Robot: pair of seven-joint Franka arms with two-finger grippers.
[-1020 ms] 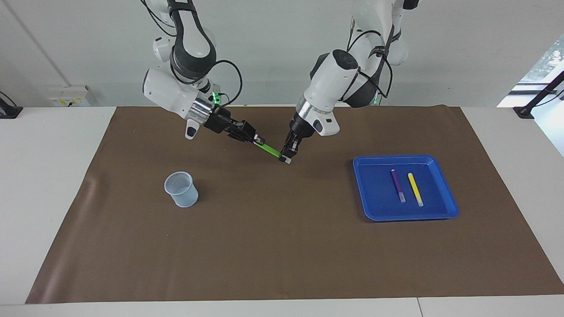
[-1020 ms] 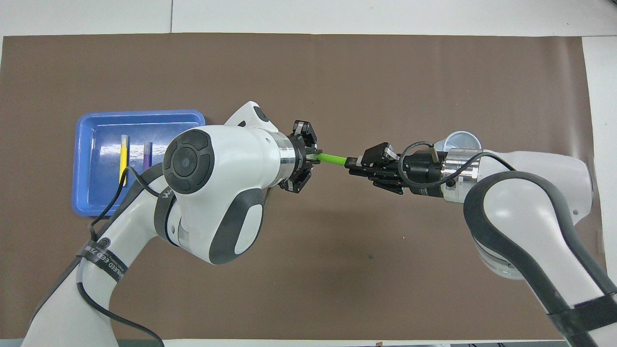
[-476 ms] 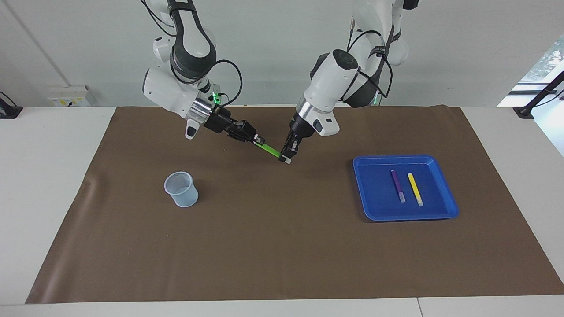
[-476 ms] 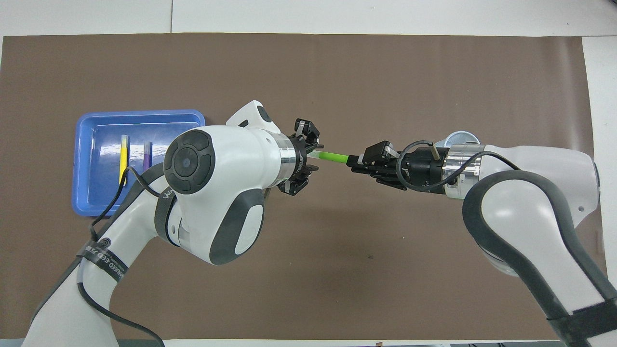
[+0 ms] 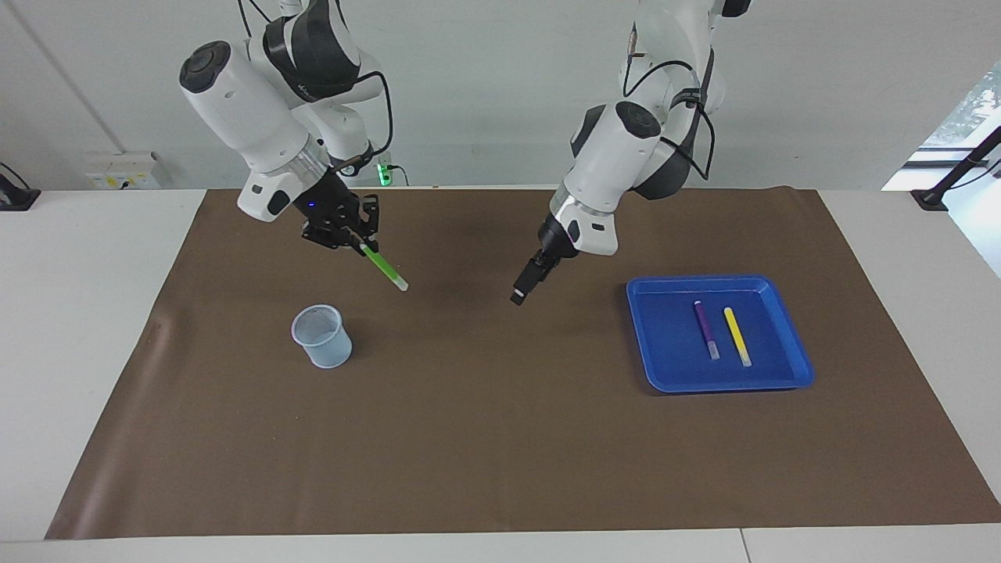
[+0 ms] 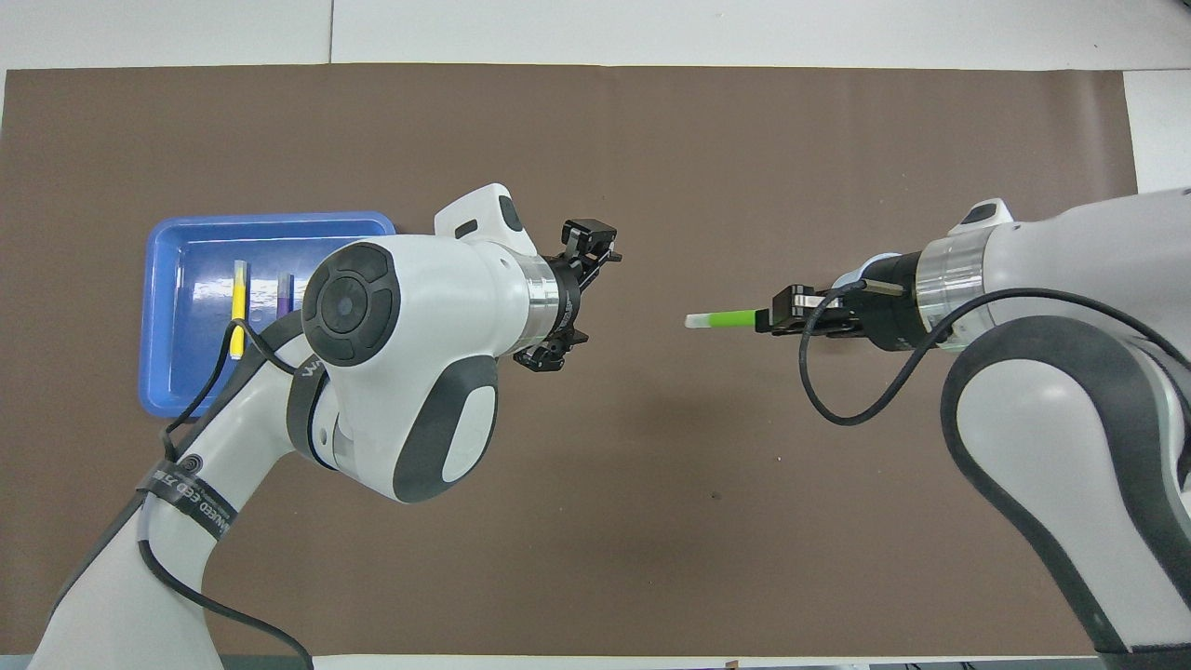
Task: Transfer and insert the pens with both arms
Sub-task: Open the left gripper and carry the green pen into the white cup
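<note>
my right gripper (image 5: 361, 244) was clamped on the green pen (image 5: 385, 270), held up over the brown mat (image 5: 500, 438), pen slanting down w/ its pale tip pointing toward the left arm's side. my left gripper (image 5: 520, 291) hung over the mat's middle, jaws apart, nothing in them, well clear of the pen. purple pen (image 5: 706, 329) & yellow pen (image 5: 737, 335) lay side by side in the blue tray (image 5: 665, 375) at the left arm's end of the table, not touching.
</note>
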